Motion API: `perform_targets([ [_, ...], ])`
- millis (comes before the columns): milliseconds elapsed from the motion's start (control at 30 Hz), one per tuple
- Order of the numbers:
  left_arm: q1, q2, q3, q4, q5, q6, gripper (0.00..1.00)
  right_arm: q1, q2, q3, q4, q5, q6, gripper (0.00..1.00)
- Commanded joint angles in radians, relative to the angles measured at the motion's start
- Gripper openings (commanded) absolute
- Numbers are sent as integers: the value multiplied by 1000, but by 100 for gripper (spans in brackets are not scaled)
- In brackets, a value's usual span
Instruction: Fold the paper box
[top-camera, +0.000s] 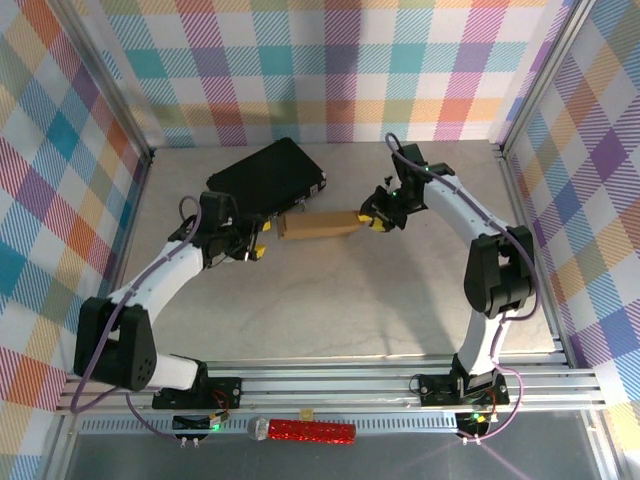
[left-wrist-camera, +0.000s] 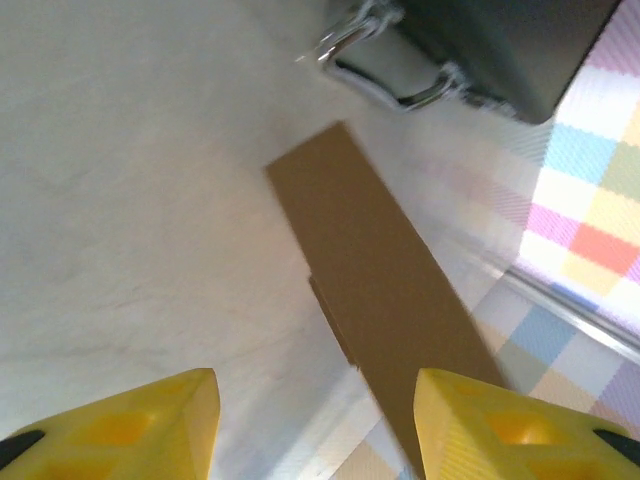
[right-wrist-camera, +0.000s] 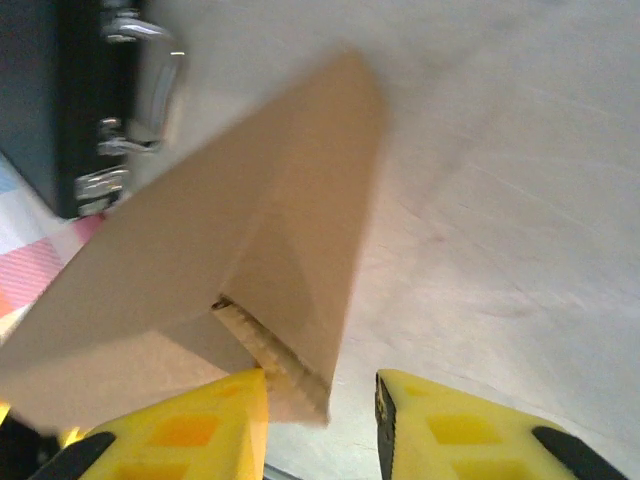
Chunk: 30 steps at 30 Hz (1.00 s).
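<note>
My right pincer: yellow fingers parted, one end of the brown paper box between them, clear of the far finger | my left pincer: open, holding nothing, the box's other end just past its tips | box: stretched between both pincers over the counter, just beside the black case
</note>
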Motion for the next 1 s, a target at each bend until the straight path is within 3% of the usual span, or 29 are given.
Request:
perform_targets([
  [0,-25,-76,-75,-122,6,32,52,-2,-57,-108,-100,70,-19,36],
  [200,-21,-168,-64,-254,-54,115,52,0,-244,-222,-47,65,-5,53],
  [300,-15,-154,14,-311,-78,202,53,-2,-302,-207,-50,132,0,65],
  [333,-13,-148,53,-336,-94,243,53,-4,-329,-200,-50,176,1,97],
  [400,-11,-156,137,-378,-150,335,56,-12,-392,-183,-58,288,-2,99],
  [433,-13,-175,179,-382,-186,407,99,-11,-437,-174,-54,360,-13,99],
  [533,-16,-268,249,-381,-331,600,100,-8,-614,-227,54,517,-94,99],
  [600,-21,-331,261,-407,-486,680,100,-6,-724,-315,128,714,-109,99],
  [700,-69,-409,217,-551,-1001,638,100,-6,-875,-589,419,934,-277,99],
  [733,-70,-439,174,-580,-1105,649,100,-6,-909,-703,567,959,-385,99],
  [767,-70,-467,114,-525,-1139,762,100,-7,-925,-787,651,982,-463,99],
  [800,-70,-505,14,-389,-1095,995,100,-9,-929,-858,699,995,-534,99],
  [833,-70,-533,-75,-300,-1054,1129,100,-9,-922,-900,707,996,-557,99],
  [900,-56,-571,-197,-246,-1064,1122,100,-12,-891,-970,748,965,-571,99],
  [967,-32,-613,-328,-124,-948,1174,100,-13,-856,-1046,853,928,-587,99],
])
